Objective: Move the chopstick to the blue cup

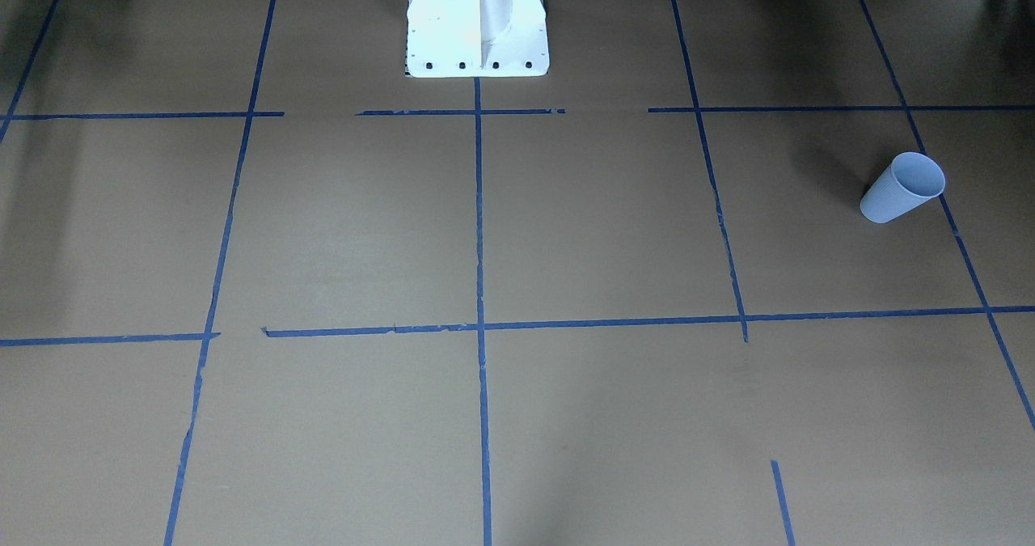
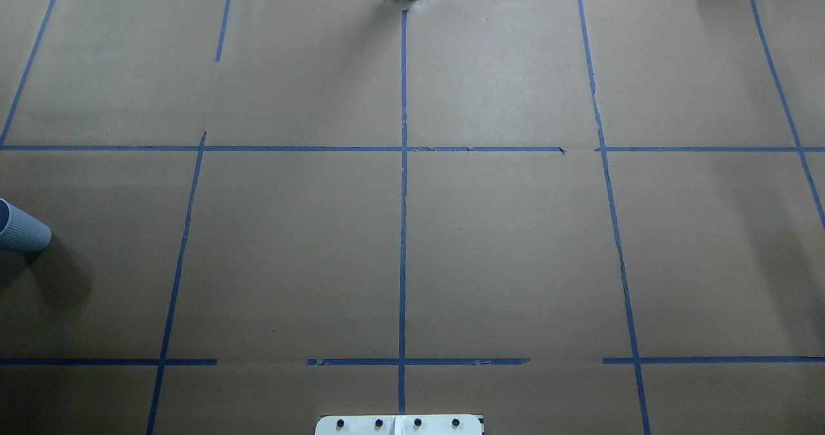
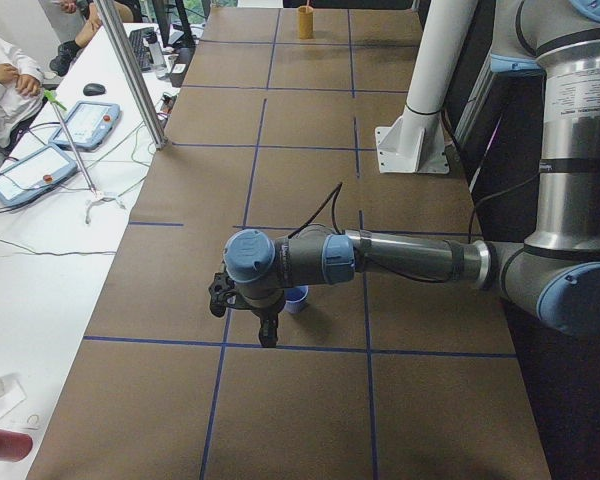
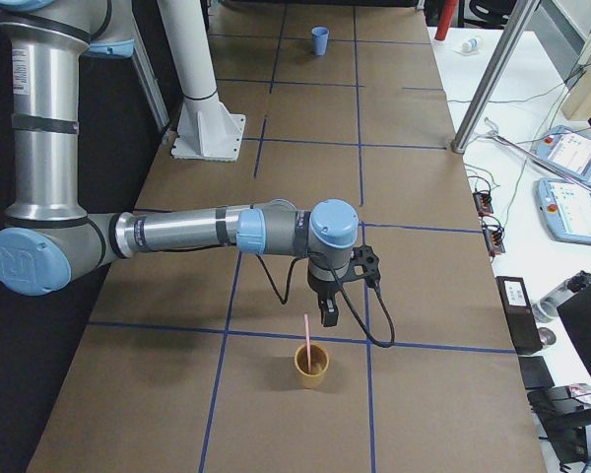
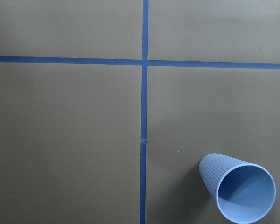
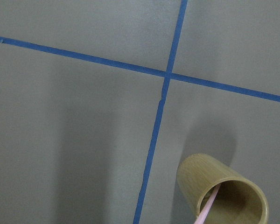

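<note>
The blue cup (image 1: 901, 188) stands upright and empty on the brown table. It also shows in the overhead view (image 2: 22, 229), the left view (image 3: 296, 298) and the left wrist view (image 5: 242, 193). A pale pink chopstick (image 4: 304, 330) leans in a tan bamboo cup (image 4: 311, 365) at the table's other end, and also shows in the right wrist view (image 6: 206, 207). My left gripper (image 3: 268, 338) hangs just beside the blue cup. My right gripper (image 4: 328, 317) hangs just behind the tan cup. Both grippers are open.
The white robot base (image 1: 477, 28) stands at the table's middle edge. Blue tape lines (image 2: 403, 229) cross the brown paper cover. Operators' desks with teach pendants (image 3: 55, 150) and a metal post (image 3: 135, 75) line the far side.
</note>
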Action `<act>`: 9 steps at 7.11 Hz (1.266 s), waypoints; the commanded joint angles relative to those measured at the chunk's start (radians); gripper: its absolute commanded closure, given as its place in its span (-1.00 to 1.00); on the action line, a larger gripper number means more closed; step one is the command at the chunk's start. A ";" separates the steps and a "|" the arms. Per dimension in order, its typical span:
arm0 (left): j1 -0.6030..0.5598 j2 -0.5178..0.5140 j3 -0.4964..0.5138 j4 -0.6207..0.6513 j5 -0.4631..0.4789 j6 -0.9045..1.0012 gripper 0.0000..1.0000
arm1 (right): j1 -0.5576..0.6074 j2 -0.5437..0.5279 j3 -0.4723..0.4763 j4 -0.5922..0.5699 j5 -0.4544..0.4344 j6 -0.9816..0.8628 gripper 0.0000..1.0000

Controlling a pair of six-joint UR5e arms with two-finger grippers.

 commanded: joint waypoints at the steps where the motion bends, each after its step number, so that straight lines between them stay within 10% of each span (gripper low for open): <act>1: 0.010 0.019 -0.007 -0.069 -0.001 -0.008 -1.00 | 0.000 -0.001 0.002 0.002 0.001 -0.002 -1.00; 9: 0.376 0.041 0.031 -0.364 0.013 -0.462 -1.00 | -0.049 0.008 0.001 0.002 0.024 0.009 -1.00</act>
